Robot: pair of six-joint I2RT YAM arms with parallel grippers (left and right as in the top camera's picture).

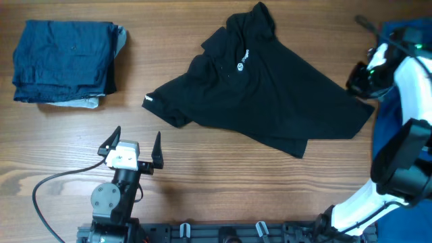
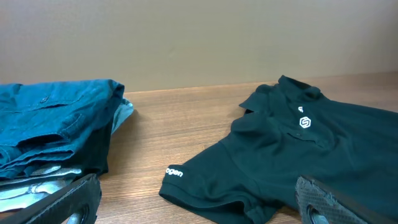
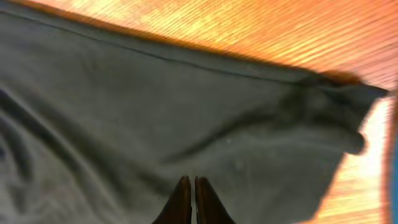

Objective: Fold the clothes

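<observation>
Bare table (image 1: 158, 61) runs between folded blue pile (image 1: 64, 61) and black shirt (image 1: 256, 88); both stand as obstacles.

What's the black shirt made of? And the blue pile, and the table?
The black shirt looks like soft, matte knit cloth: it wrinkles and lies floppy. The blue pile looks like thicker woven cloth, maybe denim, faded and mottled. The table looks like wood or wood-print laminate: streaky brown grain.

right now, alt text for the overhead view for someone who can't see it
A black shirt with a white logo lies rumpled on a wooden table. A folded blue stack sits far left, the left arm's open fingers sit left of centre, about halfway down the view, and the right arm is at the shirt's right hem.
</observation>
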